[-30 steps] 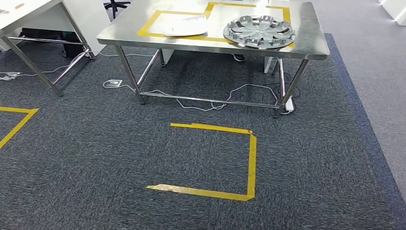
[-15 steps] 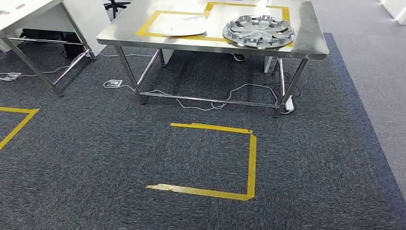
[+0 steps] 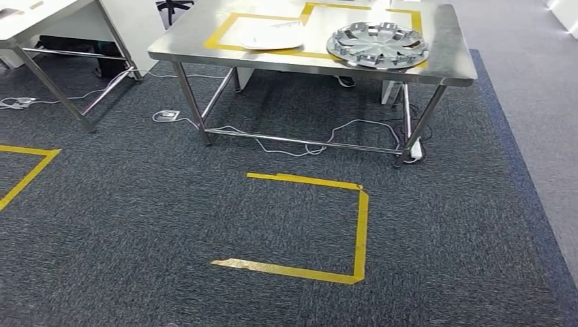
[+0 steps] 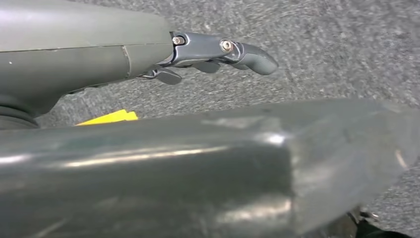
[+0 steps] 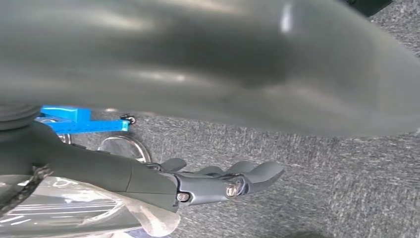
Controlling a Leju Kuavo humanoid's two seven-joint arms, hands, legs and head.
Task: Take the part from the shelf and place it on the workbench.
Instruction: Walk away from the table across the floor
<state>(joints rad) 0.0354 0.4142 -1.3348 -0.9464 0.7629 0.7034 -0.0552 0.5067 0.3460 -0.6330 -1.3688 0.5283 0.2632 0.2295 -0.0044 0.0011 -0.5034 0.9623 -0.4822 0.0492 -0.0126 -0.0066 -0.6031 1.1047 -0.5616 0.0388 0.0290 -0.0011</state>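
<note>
A silver wheel cover point(image 3: 377, 45) lies on the right side of the steel workbench point(image 3: 204, 49), inside yellow tape outlines. A flat white plastic-wrapped item point(image 3: 272, 41) lies to its left. My left hand point(image 4: 218, 52) hangs over the grey carpet with its fingers stretched out and nothing in them. My right hand point(image 5: 223, 181) also hangs over the carpet, fingers extended and holding nothing. A shiny thing in clear plastic wrap point(image 5: 64, 208) sits close beside the base of the right hand; I cannot tell whether it touches the hand.
Yellow tape marks an open square point(image 3: 320, 225) on the carpet before the workbench, and another corner point(image 3: 27, 170) at the left. Cables and a power strip point(image 3: 412, 150) lie under the workbench. A second table point(image 3: 41, 20) stands at the far left. A blue bracket point(image 5: 74, 121) and a chrome rim point(image 5: 121, 148) are beyond the right hand.
The whole head picture has shifted slightly to the right, so the camera has moved. Nothing on the workbench has changed place.
</note>
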